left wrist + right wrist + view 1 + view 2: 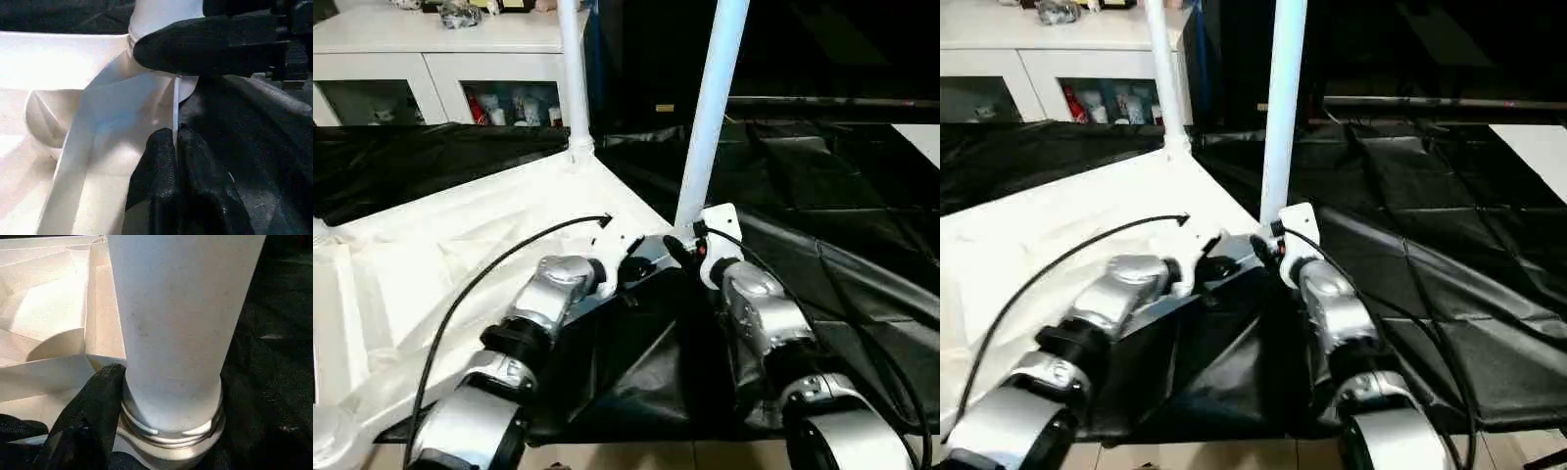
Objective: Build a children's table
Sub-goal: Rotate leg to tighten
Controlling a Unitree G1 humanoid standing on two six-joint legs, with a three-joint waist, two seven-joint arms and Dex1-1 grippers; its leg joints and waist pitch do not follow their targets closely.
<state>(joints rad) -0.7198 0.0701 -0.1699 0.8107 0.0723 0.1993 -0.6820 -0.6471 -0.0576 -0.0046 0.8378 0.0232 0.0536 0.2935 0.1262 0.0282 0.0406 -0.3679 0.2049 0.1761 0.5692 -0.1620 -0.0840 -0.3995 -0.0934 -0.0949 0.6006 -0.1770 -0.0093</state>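
Tabletop [460,245] upside down on black sheet [822,196]. Left hand [175,147] pinching thin tabletop edge at near corner, fingers pressed together. Right hand [690,250] wrapped round base of near leg [710,108] in corner socket [171,435]. Far leg [573,69] upright behind. White cabinet [401,59] at back left.

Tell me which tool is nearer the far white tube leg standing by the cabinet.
Right, narrowly. Left tool pinches the white ribbed tabletop's edge; right tool is at the near leg's base. Far leg stands beyond both.
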